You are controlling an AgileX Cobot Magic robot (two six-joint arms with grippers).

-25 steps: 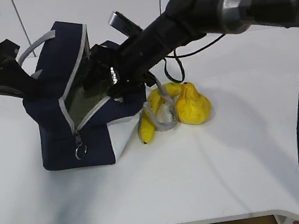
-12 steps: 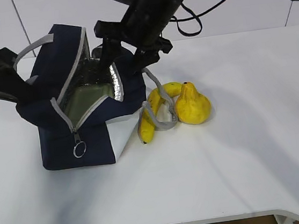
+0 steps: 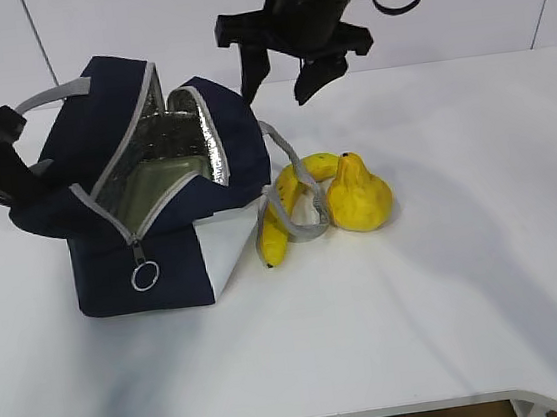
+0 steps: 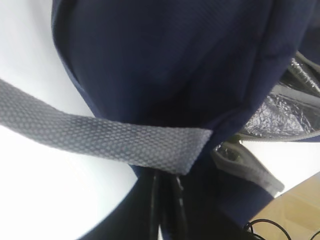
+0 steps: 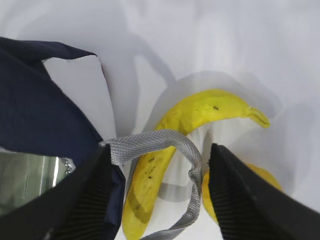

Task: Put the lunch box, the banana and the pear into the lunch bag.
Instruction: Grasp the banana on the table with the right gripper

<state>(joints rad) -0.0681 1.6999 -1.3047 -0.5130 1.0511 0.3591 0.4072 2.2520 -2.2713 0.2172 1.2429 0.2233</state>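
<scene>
**Bag open, fruit waiting beside it**

Count them up: one lunch bag (image 3: 143,214), one banana (image 3: 284,208), one pear (image 3: 359,195), and one lunch box (image 3: 155,185) — that last one already sits down inside the bag, its pale green lid showing through the gaping mouth. Two claws in play.

The right claw (image 3: 282,79) hangs high above the surface, its two dark fingers spread wide with nothing between them. Below it and slightly toward the camera lie the banana and pear, close together on the white surface (image 3: 449,290). The bag sits below and to the claw's left side in the exterior view.

Here's the snag: a grey woven handle (image 5: 165,145) loops off the bag and drapes right across the banana's middle. The wrist view shows that strap lying over the yellow skin, framed by the claw's ribbed fingers (image 5: 240,200).

The left claw is over at the bag's far end, buried against navy fabric; its grip is shut on the bag's edge. A second grey handle (image 4: 100,137) crosses its wrist view.

The bag itself: navy, boxy, white side panel, silver foil lining (image 3: 213,145) catching light, zipper undone with a ring pull (image 3: 144,276) dangling at the front.
</scene>
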